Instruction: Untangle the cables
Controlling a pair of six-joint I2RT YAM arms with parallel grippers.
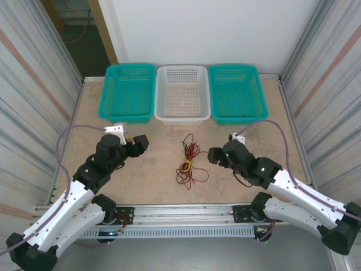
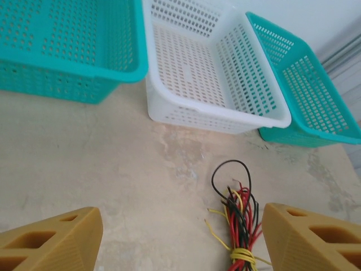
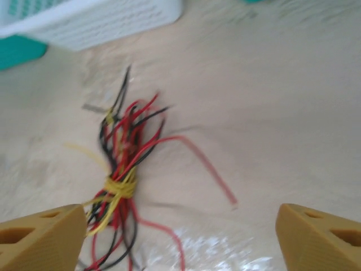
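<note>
Right wrist shows the cables [image 3: 120, 169] lying lengthwise ahead, off-centre between wide, empty jaws; the left arm's jaws, slightly less wide, sit farther.

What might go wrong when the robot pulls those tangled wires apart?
A yellow wrap binds the cables at their middle, so pulling the ends may tighten it. The wires are thin and lie flat on the table, so the open fingers might slip off or grab several at once.

Bright, even light with soft shadows, though the right wrist view is motion-blurred, smearing the cables [image 3: 121, 164].
</note>
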